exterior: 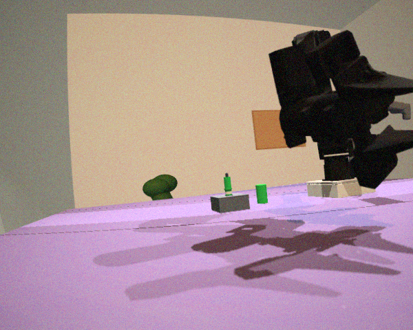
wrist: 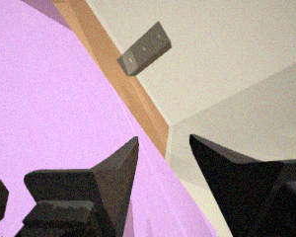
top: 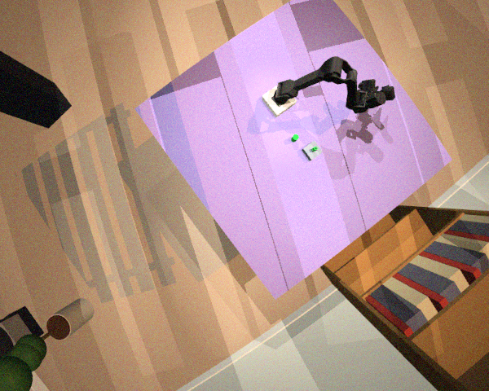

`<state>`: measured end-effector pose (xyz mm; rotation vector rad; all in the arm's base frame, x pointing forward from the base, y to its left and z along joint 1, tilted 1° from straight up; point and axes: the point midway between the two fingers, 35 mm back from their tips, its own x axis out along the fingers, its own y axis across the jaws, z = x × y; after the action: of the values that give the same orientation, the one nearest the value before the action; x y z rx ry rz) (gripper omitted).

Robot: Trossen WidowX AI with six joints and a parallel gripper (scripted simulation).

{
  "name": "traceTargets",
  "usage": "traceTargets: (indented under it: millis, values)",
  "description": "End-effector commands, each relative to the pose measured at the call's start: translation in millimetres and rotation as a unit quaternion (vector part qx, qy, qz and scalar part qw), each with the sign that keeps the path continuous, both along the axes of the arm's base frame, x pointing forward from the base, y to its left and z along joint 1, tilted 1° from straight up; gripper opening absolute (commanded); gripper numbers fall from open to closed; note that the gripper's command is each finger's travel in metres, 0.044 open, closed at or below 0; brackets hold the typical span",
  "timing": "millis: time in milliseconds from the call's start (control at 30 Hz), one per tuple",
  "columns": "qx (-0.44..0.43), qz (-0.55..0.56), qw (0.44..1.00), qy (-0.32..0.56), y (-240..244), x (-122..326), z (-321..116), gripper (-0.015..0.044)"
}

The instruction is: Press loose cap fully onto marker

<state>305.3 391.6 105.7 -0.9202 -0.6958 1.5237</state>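
Bearing no readable writing: marker (exterior: 227,184), cap (exterior: 261,193), holder block (exterior: 230,203).

the black arm (top: 316,77) rises from its base, folds at a high elbow and doubles back down to the wrist, well above the table. the gripper (wrist: 164,148) hangs at the end of the wrist with its jaws partly apart and nothing between them. in the wrist view the two dark fingers taper to points with a plain gap between.
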Motion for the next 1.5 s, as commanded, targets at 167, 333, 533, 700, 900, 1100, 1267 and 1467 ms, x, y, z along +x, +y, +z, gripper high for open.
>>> traceTargets:
  millis: [167, 333, 533, 700, 900, 1100, 1267, 1467]
  values:
    - [-0.128, -0.207, 0.968, 0.050, -118.4, 80.9, -3.6, 0.0248]
    - [-0.195, -0.291, 0.932, 0.090, -183.4, 94.9, -9.2, 0.0248]
    - [-0.273, -0.371, 0.876, 0.142, -261.0, 89.4, -14.4, 0.0248]
    - [-0.336, -0.422, 0.820, 0.190, -322.2, 67.5, -16.4, 0.0248]
    - [-0.407, -0.461, 0.747, 0.253, -386.2, 23.0, -14.4, 0.0248]
    - [-0.470, -0.477, 0.669, 0.321, -436.0, -37.3, -6.5, 0.0248]
    - [-0.513, -0.473, 0.609, 0.376, -462.8, -91.7, 4.5, 0.0248]
    - [-0.516, -0.472, 0.604, 0.381, -464.4, -96.3, 5.5, 0.0248]
